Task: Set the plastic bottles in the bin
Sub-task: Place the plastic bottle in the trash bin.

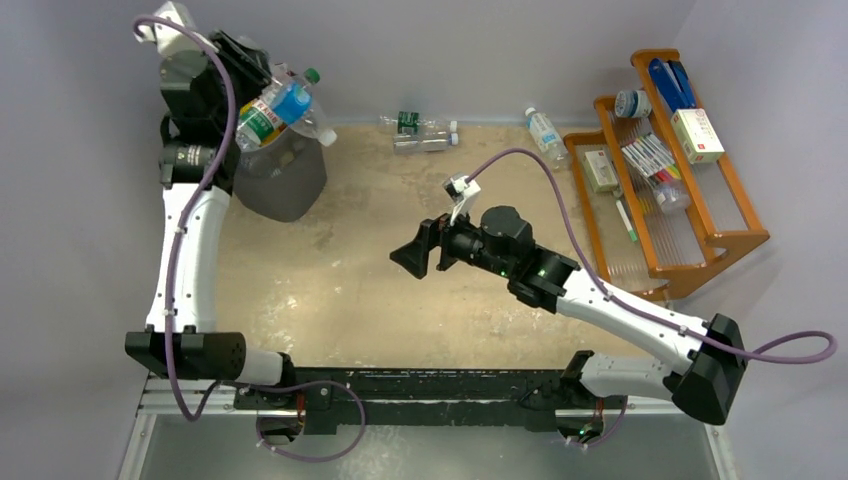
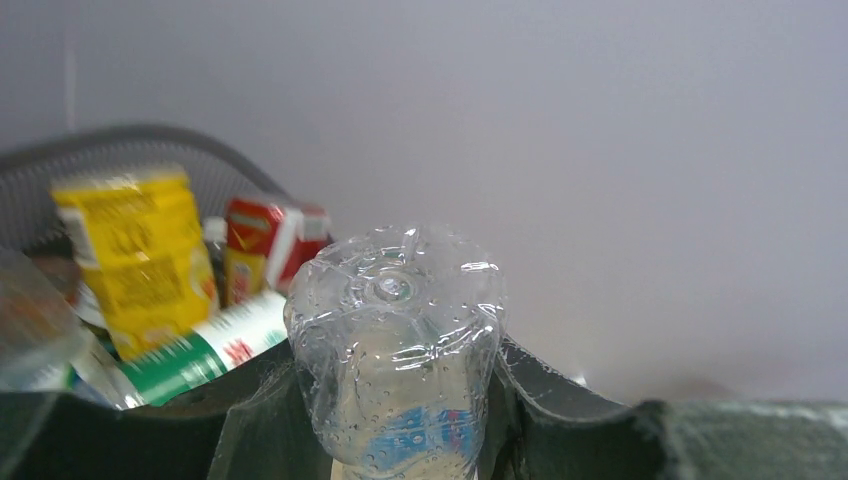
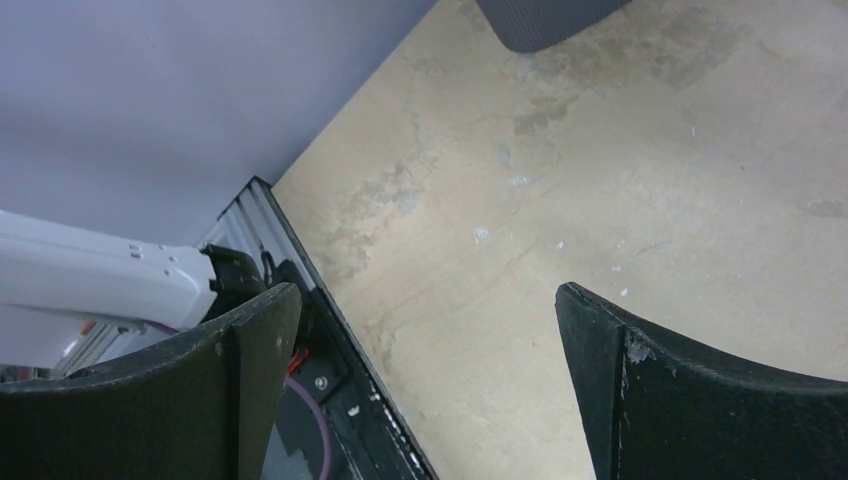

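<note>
Clear plastic bottle (image 2: 395,330) sits clamped in my left tool (image 2: 400,420) above the heaped bin (image 1: 285,185) at the far left corner of the table (image 1: 380,300), I judge for dropping in, while my right tool (image 1: 418,255) hangs wide and empty over the middle, free for bottles (image 1: 425,133) lying along the far edge.

no readable print: labels on the held bottle (image 2: 400,340), binned bottles (image 2: 130,260) and rack boxes (image 1: 697,135) too blurred

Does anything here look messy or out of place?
Yes. Stray bottles lie tipped over along the far wall, and the bin looks crammed, bottles poking above its rim; the left tool holds a clear bottle over it.
</note>
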`<act>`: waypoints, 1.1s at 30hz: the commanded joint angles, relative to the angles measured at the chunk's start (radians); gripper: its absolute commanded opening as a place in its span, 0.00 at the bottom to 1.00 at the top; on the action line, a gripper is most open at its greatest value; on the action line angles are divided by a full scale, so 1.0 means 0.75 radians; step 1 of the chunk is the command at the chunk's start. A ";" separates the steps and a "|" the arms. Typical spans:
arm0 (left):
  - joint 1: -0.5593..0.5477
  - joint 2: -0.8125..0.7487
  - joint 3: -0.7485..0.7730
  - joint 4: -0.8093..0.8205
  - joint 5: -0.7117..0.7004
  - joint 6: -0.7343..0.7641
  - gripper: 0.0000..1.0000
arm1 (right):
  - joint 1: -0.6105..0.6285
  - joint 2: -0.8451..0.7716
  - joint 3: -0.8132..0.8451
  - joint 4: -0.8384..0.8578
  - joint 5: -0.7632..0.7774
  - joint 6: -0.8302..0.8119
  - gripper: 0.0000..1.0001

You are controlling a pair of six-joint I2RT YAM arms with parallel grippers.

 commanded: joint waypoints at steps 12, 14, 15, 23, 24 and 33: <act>0.322 0.087 0.276 0.160 -0.483 0.185 0.32 | 0.004 -0.046 -0.177 -0.046 -0.171 -0.022 1.00; 0.346 0.085 0.246 0.196 -0.567 0.193 0.32 | 0.004 -0.060 -0.201 -0.052 -0.190 -0.029 1.00; 0.349 0.089 0.245 0.201 -0.610 0.208 0.32 | 0.004 -0.066 -0.217 -0.056 -0.204 -0.039 1.00; 0.369 0.158 0.185 0.398 -0.824 0.330 0.32 | 0.002 -0.052 -0.324 -0.015 -0.326 -0.043 1.00; 0.371 0.184 0.190 0.424 -0.826 0.338 0.32 | 0.002 -0.041 -0.333 0.002 -0.338 -0.042 1.00; 0.376 0.318 0.190 0.651 -0.929 0.418 0.33 | 0.001 0.068 -0.386 0.167 -0.440 -0.001 1.00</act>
